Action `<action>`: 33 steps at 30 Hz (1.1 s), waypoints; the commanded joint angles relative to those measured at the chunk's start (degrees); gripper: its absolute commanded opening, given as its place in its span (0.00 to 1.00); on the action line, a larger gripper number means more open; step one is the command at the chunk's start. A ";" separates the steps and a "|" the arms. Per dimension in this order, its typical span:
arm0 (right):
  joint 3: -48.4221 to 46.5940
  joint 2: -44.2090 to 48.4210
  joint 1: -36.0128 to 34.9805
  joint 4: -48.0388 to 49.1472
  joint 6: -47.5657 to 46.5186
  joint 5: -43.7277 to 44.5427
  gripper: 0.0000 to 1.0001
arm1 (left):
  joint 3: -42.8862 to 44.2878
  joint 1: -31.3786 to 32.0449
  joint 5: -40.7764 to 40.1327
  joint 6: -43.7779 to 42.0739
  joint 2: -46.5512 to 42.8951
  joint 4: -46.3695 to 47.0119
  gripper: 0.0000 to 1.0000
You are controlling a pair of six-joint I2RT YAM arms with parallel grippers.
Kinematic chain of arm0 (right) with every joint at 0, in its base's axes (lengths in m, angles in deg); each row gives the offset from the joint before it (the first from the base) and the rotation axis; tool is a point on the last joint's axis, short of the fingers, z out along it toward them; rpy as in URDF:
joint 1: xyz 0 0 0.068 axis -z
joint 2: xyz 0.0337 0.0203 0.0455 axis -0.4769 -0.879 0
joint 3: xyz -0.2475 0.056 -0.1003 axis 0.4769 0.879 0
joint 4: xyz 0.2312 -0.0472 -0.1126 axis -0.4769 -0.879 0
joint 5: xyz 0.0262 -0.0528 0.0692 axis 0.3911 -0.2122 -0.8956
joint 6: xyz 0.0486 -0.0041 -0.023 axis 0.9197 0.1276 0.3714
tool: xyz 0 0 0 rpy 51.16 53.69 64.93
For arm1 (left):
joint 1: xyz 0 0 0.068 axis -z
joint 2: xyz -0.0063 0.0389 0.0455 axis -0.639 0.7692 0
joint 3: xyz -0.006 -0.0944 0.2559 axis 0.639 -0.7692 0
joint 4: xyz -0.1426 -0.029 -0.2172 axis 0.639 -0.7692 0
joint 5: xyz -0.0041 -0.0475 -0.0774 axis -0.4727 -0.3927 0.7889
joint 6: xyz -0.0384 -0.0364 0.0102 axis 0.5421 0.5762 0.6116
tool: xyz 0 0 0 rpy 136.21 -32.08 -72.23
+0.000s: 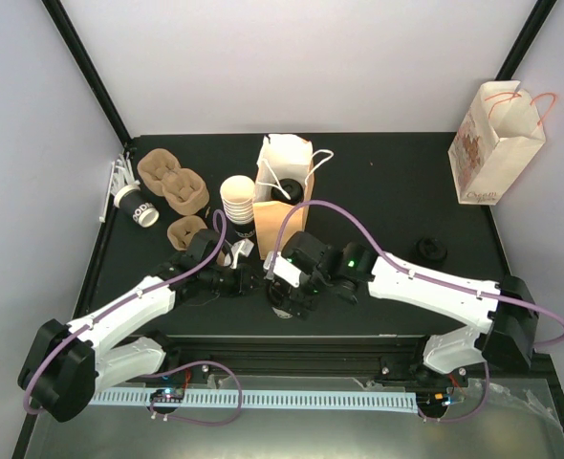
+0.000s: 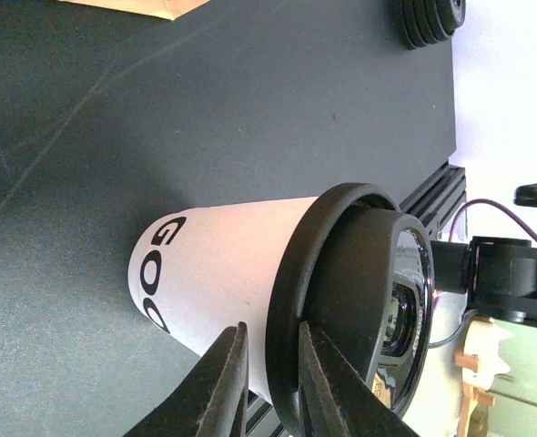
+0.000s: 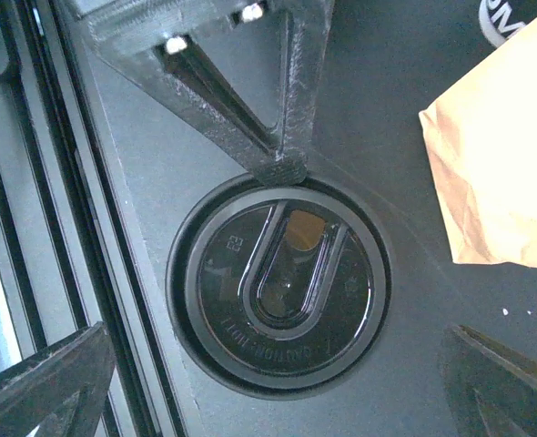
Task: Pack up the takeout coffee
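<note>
DESK: The left gripper point(image 2: 273, 339), what is it holding?

PHOTOGRAPHER: Its fingers point(image 2: 223, 382) pinch the rim of the black lid point(image 3: 282, 291) on a white paper cup point(image 2: 214, 273). The cup is upright near the front edge of the dark table point(image 1: 387, 191), about centre. The left arm point(image 1: 119, 316) slants from its base at lower left up toward the middle, wrist turned inward.

DESK: And around it, from the left?

PHOTOGRAPHER: A second cup point(image 1: 137, 206) lies on its side at far left, beside brown pulp carriers point(image 1: 172, 182). Next comes a stack of white cups point(image 1: 237, 196), just beside a brown paper bag point(image 1: 284, 225) standing open behind both grippers.

DESK: The right gripper?

PHOTOGRAPHER: The right gripper point(image 3: 279, 346) hangs directly above the same lid, pointing down, jaws spread wide and gripping nothing. The right arm point(image 1: 435, 287) reaches leftward from its base at lower right, low across the table. Behind that arm sits a stack of black lids point(image 1: 430, 251). A white printed bag point(image 1: 497, 143) stands at far right.
</note>
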State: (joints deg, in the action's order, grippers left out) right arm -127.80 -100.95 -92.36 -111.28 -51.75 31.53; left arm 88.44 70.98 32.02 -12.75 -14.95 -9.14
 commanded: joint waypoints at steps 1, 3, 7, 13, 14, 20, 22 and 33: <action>-2.67 -2.54 0.22 -1.82 -2.32 -0.26 1.00 | 1.49 0.49 0.40 -0.37 0.57 -1.52 0.18; -3.13 -4.09 0.19 -2.07 -2.29 0.26 1.00 | 1.49 0.53 0.37 -0.46 0.63 -1.47 0.18; -3.43 -5.45 0.43 -0.90 -1.54 1.62 1.00 | 1.49 0.54 0.40 -0.46 0.71 -1.42 0.18; -3.29 -7.30 1.06 -0.64 -1.22 1.30 0.95 | 1.58 0.47 0.38 -0.55 0.54 -1.60 0.18; -3.06 -7.47 1.08 -0.47 -1.15 1.47 0.95 | 1.53 0.49 0.35 -0.55 0.53 -1.66 0.18; -3.11 -8.38 1.42 0.12 -1.13 0.09 0.88 | 1.56 0.53 0.38 -0.54 0.65 -1.64 0.18; -3.32 -8.91 1.39 -0.17 -1.30 -0.63 0.87 | 1.58 0.49 0.26 -0.50 0.62 -1.59 0.18; -2.57 -11.76 1.40 -2.24 -0.50 -3.57 0.79 | 1.18 0.51 0.07 -0.80 1.14 -1.28 0.18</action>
State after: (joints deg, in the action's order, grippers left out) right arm -130.45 -110.53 -91.05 -112.05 -52.69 29.34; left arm 88.44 70.98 32.13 -12.78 -14.86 -9.05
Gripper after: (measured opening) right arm 0.803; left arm 0.181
